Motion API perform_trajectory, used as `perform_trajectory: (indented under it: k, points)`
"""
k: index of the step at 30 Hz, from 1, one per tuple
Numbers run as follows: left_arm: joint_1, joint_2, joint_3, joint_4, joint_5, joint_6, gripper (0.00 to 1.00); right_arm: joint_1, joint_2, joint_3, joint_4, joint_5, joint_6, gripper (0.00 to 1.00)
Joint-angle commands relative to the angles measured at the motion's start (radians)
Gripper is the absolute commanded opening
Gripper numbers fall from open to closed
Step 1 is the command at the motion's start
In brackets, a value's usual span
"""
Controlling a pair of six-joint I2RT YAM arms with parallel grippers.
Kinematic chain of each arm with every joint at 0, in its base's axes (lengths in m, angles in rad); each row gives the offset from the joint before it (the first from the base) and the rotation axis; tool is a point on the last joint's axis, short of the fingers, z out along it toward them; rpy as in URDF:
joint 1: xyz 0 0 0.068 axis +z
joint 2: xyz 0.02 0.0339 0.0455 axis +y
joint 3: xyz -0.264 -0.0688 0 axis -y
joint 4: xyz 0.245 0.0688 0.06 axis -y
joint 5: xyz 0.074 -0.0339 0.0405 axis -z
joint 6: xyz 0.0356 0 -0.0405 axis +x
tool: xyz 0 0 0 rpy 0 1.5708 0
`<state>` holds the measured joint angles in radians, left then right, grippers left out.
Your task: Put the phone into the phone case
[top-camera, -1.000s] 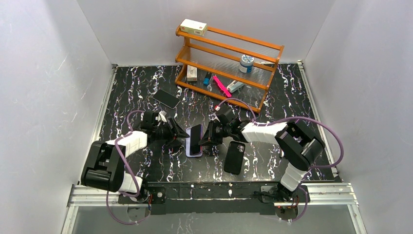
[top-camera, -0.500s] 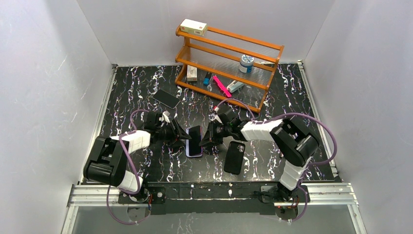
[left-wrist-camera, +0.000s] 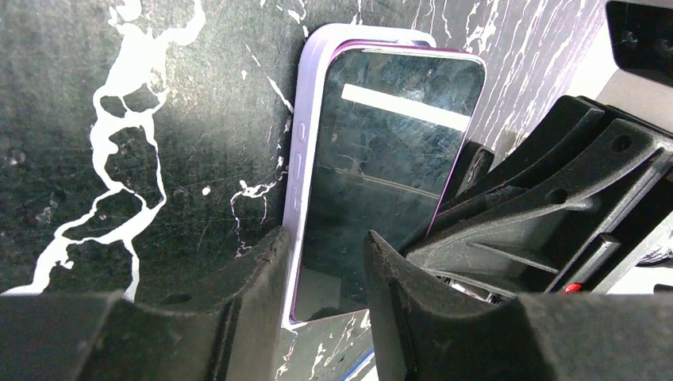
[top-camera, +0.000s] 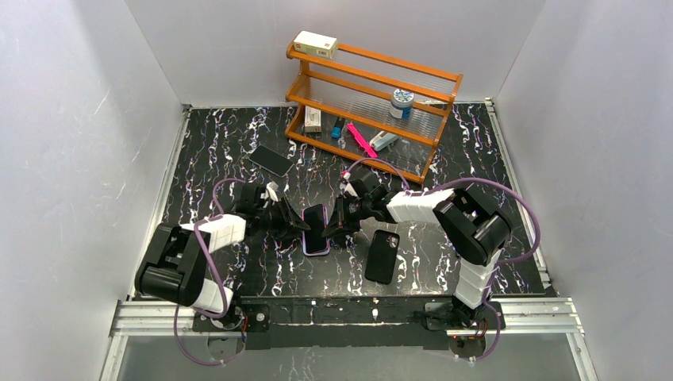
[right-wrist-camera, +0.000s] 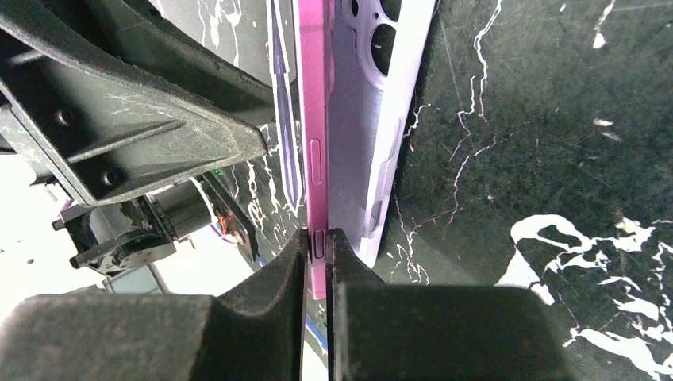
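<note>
The plain black phone (top-camera: 271,160) lies flat at the back left, untouched. The matte black phone case (top-camera: 382,255) lies flat at the front right, its camera cutout at the far end, also untouched. Both grippers are at a pink-edged phone (top-camera: 318,219) with a white reflection on its screen (left-wrist-camera: 389,159). It stands tilted in a lavender shell (top-camera: 316,248) (left-wrist-camera: 305,119) (right-wrist-camera: 373,119). My right gripper (top-camera: 334,228) (right-wrist-camera: 317,238) is shut on this phone's pink side edge (right-wrist-camera: 311,119). My left gripper (top-camera: 299,223) (left-wrist-camera: 327,238) is open, its fingers astride the shell's near corner.
An orange wooden rack (top-camera: 373,87) stands at the back with a white box (top-camera: 315,44) on top, a jar (top-camera: 402,101) and several small items. White walls close in the left, right and back. The right arm's purple cable (top-camera: 476,190) loops above the table.
Both wrists have edged slightly toward each other. The pink-edged phone stays tilted between them, and the right gripper's hold is unchanged.
</note>
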<state>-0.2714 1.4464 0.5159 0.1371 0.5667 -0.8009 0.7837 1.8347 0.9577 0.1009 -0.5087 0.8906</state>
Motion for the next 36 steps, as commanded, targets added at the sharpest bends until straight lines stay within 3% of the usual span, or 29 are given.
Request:
perform_trajectory:
  k: [1,18,30,36]
  points:
    - [-0.025,-0.067,-0.032,0.015,0.022,-0.034,0.36,0.01,0.022,-0.001,-0.022,0.029,0.019,0.01]
    - [-0.111,-0.134,-0.125,0.129,0.004,-0.202,0.36,0.01,0.002,-0.032,-0.05,0.053,0.056,0.06]
    - [-0.158,-0.266,-0.127,-0.006,-0.114,-0.25,0.37,0.01,-0.13,-0.042,-0.198,0.109,-0.014,0.38]
    - [-0.158,-0.243,-0.069,-0.113,-0.164,-0.188,0.4,0.01,-0.191,-0.028,-0.288,0.182,-0.079,0.35]
